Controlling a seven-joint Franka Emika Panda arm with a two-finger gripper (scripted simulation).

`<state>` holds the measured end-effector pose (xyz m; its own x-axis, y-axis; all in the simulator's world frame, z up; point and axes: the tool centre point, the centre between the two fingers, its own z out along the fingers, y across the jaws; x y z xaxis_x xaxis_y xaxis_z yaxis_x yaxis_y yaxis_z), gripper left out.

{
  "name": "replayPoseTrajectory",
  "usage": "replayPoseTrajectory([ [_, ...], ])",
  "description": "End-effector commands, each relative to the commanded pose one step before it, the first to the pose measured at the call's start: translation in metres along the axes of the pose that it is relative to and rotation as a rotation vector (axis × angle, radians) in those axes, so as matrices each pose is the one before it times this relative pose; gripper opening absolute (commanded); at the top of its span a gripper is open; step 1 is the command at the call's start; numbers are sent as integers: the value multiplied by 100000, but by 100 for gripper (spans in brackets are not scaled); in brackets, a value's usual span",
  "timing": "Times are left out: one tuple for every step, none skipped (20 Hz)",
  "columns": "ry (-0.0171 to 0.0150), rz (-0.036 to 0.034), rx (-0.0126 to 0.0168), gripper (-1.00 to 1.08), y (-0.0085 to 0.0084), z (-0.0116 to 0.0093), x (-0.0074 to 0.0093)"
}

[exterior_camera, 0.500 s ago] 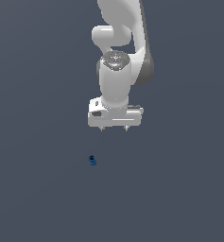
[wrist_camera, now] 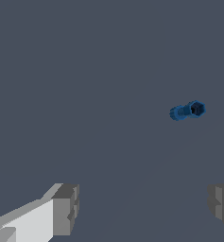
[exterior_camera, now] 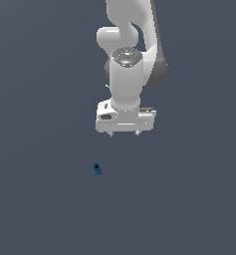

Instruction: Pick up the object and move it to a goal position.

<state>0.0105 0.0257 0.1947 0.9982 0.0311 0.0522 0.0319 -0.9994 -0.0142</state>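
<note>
The object (exterior_camera: 97,169) is a tiny dark-blue lumpy item lying on the grey floor. In the wrist view it (wrist_camera: 187,111) looks like a short bolt with a hexagonal head. My white gripper (exterior_camera: 124,134) hangs above it and to the exterior view's right, apart from it. Its jaws stand wide apart with nothing between them. One grey fingertip (wrist_camera: 65,209) shows clearly in the wrist view, the other sits at the frame's edge.
A flat, dark grey floor (exterior_camera: 40,199) fills both views. The white arm (exterior_camera: 129,55) rises from the gripper toward the top of the exterior view.
The gripper has shifted slightly toward the exterior view's right and a little higher. The object has not moved.
</note>
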Motion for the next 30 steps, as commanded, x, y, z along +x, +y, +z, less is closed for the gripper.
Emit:
replayPoseTrajectory([
  [630,-126,304,100,-327,-264,90],
  [0,0,0,100,17,-9,-12],
  [-162,36,-77,100,72,75,-15],
  [-31,60,-12,100,18,19,4],
  [-13,276,10,100,43,32,42],
  [-20,462,17,100,67,53,69],
  [-46,657,14,100,102,83,95],
  [-72,859,12,100,142,113,122],
  [-95,1057,9,100,177,143,150],
  [-114,1240,6,100,207,170,176],
  [-128,1414,3,100,236,195,202],
  [-140,1606,1,100,263,221,232],
  [-153,1795,-3,100,292,248,261],
  [-169,1980,-12,100,320,278,290],
  [-185,2175,-24,100,350,310,321],
  [-199,2363,-38,100,377,341,352],
  [-212,2556,-53,100,404,374,385],
  [-224,2749,-73,100,430,408,418],
  [-235,2939,-95,100,455,444,452],
  [-244,3128,-120,100,478,480,486],
  [-250,3312,-148,100,499,518,520],
  [-255,3494,-179,100,518,557,555],
  [-241,3458,-200,100,504,562,555],
  [-216,3243,-208,100,463,537,527],
  [-193,3030,-212,100,424,510,497],
  [-171,2821,-212,100,387,482,467],
  [-150,2615,-209,100,353,454,436],
  [-131,2409,-203,100,319,424,404],
  [-114,2207,-194,100,287,393,372],
  [-99,2007,-184,100,257,362,340],
])
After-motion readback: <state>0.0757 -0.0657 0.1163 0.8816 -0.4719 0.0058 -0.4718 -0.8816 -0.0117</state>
